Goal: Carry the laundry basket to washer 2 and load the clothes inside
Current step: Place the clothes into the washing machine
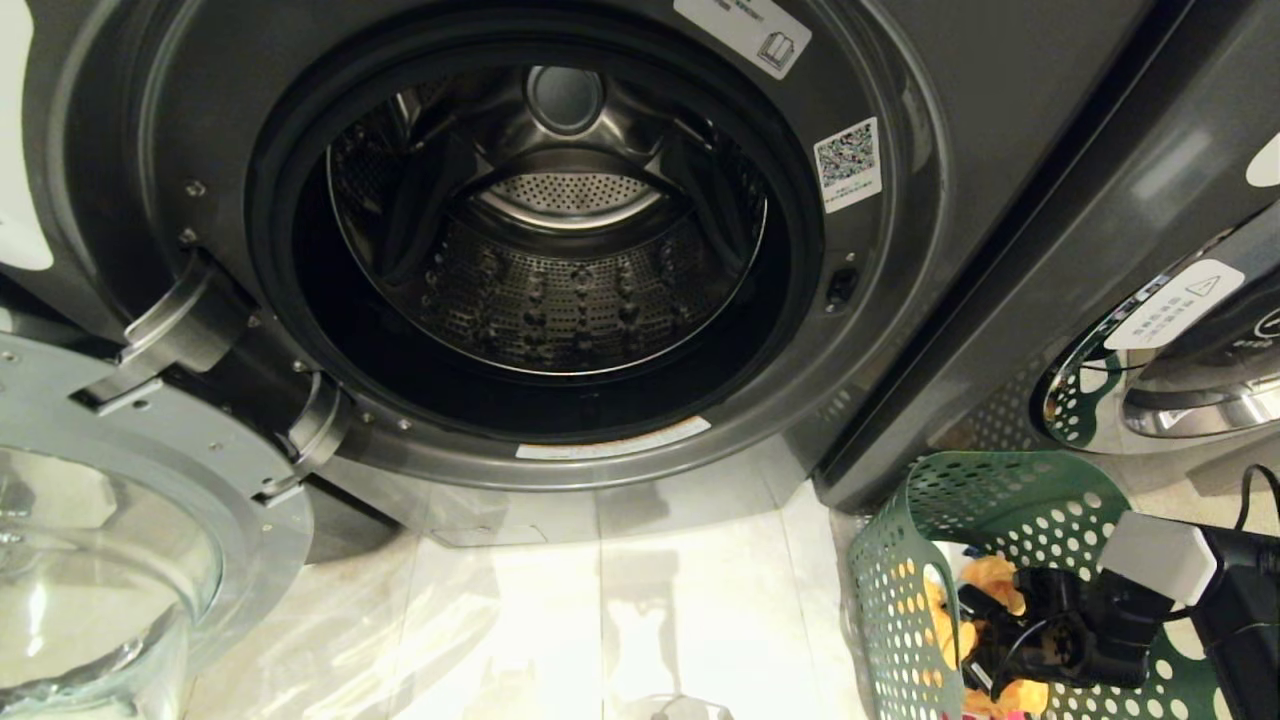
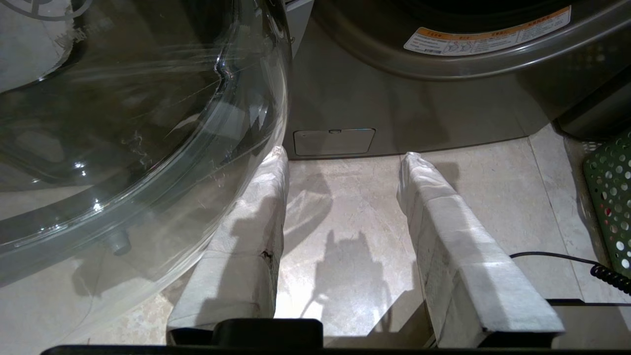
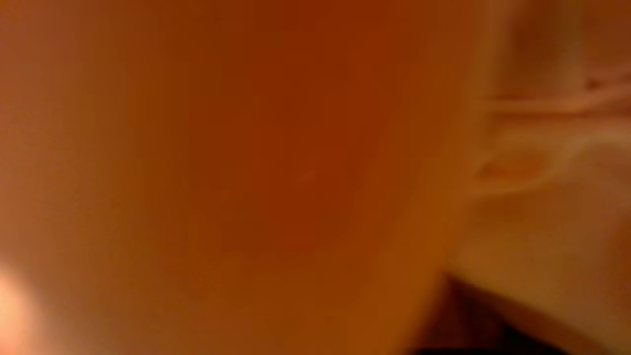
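Reaching down into the laundry basket [image 1: 905,560], which stands on the floor just right of washer 2 [image 1: 560,270] with its door swung open and drum bare, my right gripper [image 1: 985,625] is buried in the mustard-yellow garment [image 1: 990,575]; its fingers are spread wide and closing, but I cannot tell whether they hold cloth. I could close on a thin fold that slips free, or snag the perforated wall and drag the basket. My left gripper [image 2: 342,197] hangs half-spread and empty beside the glass door [image 2: 138,123].

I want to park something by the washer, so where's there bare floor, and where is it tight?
Bare floor lies before the washer, between its open glass door and the laundry basket. The drum looks empty. It is crowded inside the basket, where the right gripper reaches among the clothes.
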`<state>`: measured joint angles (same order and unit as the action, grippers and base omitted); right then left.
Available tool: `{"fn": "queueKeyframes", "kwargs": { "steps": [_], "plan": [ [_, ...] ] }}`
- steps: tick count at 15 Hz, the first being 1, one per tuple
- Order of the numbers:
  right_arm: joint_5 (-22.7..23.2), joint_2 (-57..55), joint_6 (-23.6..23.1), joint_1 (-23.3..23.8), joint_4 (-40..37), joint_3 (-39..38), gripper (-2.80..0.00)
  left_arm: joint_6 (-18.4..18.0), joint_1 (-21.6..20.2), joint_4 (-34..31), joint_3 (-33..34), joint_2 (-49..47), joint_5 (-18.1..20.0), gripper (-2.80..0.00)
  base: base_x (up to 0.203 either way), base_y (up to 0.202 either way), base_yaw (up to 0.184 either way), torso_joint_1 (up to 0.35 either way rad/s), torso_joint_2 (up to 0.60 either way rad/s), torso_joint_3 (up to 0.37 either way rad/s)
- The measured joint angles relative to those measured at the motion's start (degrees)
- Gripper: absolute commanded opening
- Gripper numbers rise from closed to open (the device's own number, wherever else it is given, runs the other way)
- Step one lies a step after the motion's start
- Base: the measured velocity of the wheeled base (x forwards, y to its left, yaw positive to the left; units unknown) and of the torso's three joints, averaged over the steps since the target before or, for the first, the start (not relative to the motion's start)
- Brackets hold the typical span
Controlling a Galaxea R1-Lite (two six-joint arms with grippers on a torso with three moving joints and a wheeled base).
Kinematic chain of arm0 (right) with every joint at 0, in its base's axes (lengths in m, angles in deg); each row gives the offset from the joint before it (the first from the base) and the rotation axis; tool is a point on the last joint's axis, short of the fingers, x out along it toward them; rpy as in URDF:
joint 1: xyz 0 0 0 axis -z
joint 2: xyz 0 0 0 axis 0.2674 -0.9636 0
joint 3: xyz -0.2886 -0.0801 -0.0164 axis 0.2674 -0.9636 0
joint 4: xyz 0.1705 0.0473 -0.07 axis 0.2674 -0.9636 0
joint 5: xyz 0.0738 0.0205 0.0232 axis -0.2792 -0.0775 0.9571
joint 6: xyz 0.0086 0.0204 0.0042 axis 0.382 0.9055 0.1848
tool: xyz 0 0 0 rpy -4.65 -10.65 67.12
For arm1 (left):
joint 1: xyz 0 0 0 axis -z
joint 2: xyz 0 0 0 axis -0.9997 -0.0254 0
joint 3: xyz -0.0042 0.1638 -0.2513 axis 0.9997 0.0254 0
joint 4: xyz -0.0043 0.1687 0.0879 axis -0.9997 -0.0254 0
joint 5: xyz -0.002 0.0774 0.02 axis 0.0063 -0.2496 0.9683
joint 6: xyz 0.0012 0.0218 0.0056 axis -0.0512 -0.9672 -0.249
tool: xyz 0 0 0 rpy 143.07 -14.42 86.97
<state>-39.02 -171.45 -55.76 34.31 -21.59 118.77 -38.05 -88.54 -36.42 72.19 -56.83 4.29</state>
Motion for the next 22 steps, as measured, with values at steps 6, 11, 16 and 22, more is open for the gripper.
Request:
{"fn": "queueKeyframes", "kwargs": {
  "steps": [6, 11, 16, 22],
  "plan": [
    [-0.43, -0.89, 1.29, 0.18, 0.12, 1.37, -2.80, 0.00, 0.00, 0.00, 0.00, 0.00, 0.02, -2.80, 0.000, 0.000, 0.000, 0.000, 0.00, 0.000],
    [-0.51, 2.55, 9.01, 0.19, -0.82, -1.79, -2.80, 0.00, 0.00, 0.00, 0.00, 0.00, 0.02, -2.80, 0.000, 0.000, 0.000, 0.000, 0.00, 0.000],
    [-0.18, 13.39, 16.63, 0.00, -4.61, -12.83, -2.80, 0.00, 0.00, 0.00, 0.00, 0.00, 0.02, -2.80, 0.000, 0.000, 0.000, 0.000, 0.00, 0.000],
    [-0.05, 35.89, 22.85, 0.33, -6.72, -31.49, -2.80, 0.00, 0.00, 0.00, 0.00, 0.00, 0.02, -2.80, 0.000, 0.000, 0.000, 0.000, 0.00, 0.000]
  ]
}}
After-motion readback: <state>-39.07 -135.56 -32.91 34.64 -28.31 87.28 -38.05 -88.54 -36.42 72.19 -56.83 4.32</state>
